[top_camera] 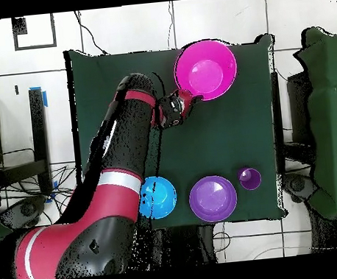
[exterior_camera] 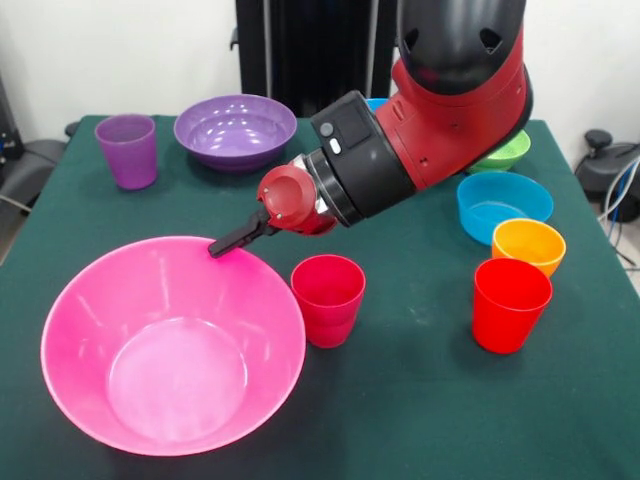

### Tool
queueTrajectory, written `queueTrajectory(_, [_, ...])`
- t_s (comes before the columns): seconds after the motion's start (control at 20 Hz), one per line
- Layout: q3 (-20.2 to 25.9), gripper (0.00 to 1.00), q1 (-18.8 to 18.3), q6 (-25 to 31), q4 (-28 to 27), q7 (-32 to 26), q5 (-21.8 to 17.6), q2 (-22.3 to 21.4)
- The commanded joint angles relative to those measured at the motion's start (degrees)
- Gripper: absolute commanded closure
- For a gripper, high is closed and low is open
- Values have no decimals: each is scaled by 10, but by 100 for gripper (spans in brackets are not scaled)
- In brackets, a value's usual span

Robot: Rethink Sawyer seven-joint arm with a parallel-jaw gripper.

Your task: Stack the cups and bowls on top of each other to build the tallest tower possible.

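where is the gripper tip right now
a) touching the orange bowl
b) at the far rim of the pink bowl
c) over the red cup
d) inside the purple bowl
b: in the front view the gripper sits at the far rim of the empty pink bowl, well apart from the purple bowl, red cup and orange bowl.
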Motion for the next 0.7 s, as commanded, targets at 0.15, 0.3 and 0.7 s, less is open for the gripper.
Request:
queueTrajectory(0.15, [24, 100, 9, -46, 36, 104, 6, -10])
queueTrajectory(0.3, [22, 100, 8, -49, 38, 98, 6, -12])
queueTrajectory(0.7, [13, 100, 11, -62, 42, 98, -1, -7])
